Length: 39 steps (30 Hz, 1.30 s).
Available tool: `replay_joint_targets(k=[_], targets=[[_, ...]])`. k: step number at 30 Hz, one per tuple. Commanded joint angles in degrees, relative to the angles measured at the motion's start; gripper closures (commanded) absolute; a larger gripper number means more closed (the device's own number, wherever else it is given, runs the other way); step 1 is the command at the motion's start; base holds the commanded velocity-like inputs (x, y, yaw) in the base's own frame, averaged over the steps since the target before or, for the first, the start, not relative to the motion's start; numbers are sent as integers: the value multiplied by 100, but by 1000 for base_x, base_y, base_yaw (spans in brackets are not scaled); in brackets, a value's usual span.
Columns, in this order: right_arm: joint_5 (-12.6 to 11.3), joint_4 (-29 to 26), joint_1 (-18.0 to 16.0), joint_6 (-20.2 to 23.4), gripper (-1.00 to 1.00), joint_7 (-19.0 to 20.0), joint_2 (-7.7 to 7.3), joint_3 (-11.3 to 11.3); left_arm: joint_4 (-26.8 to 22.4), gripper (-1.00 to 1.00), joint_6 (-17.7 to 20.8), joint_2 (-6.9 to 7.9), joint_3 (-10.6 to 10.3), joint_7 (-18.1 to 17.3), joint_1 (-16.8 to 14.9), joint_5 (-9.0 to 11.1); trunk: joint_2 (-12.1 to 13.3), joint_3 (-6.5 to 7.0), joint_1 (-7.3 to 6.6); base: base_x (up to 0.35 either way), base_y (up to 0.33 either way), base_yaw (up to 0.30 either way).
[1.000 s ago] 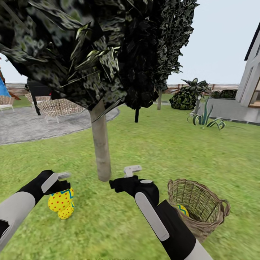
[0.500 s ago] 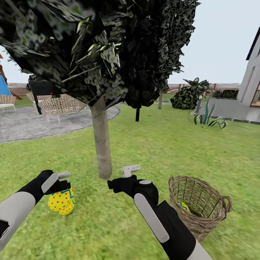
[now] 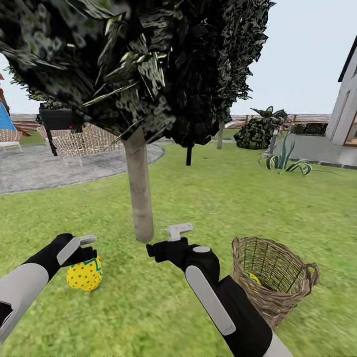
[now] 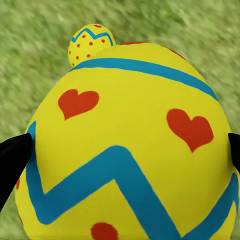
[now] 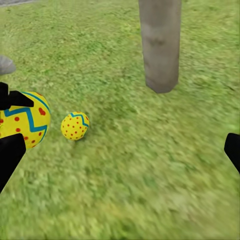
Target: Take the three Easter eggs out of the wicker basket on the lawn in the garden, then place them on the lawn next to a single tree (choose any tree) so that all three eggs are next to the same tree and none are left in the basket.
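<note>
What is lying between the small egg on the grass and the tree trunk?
Nothing: in the right wrist view, bare lawn separates the small egg from the trunk.

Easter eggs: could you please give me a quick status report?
Left hand shut on one egg above the lawn. Right hand open, empty. Second egg on grass near the tree. Third egg in the wicker basket.

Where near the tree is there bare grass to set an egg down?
Bare lawn lies between the tree and the wicker basket. Left of the trunk is crowded: the left gripper holds an egg over another egg.
</note>
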Motion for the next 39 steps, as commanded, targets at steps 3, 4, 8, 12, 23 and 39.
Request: replay_joint_targets(k=[3,4,8,12,23,39], targets=[[-57,-9,-6,11,-100,-55,5,16,-14,100,2,4,-55,39,-3,59,-125,-61,65,0,0,-20],[-56,-10,-7,11,-100,-54,5,47,-15,100,0,2,-58,37,-3,59,-165,-79,87,0,0,-128],[-55,-11,-6,11,-100,-53,6,144,-13,100,-1,2,-59,33,-3,59,-217,-162,121,0,0,-219],[-55,-10,-6,11,-100,-55,6,162,-10,100,0,7,-53,27,-6,59,-223,-251,131,0,0,-220],[-59,-11,-6,11,-100,-53,10,167,-12,100,0,12,-55,25,-6,56,-237,-494,160,0,0,-49],[-64,-11,-6,11,-100,-53,15,183,-11,100,-320,14,-64,25,-3,51,-259,-849,201,0,0,-89]])
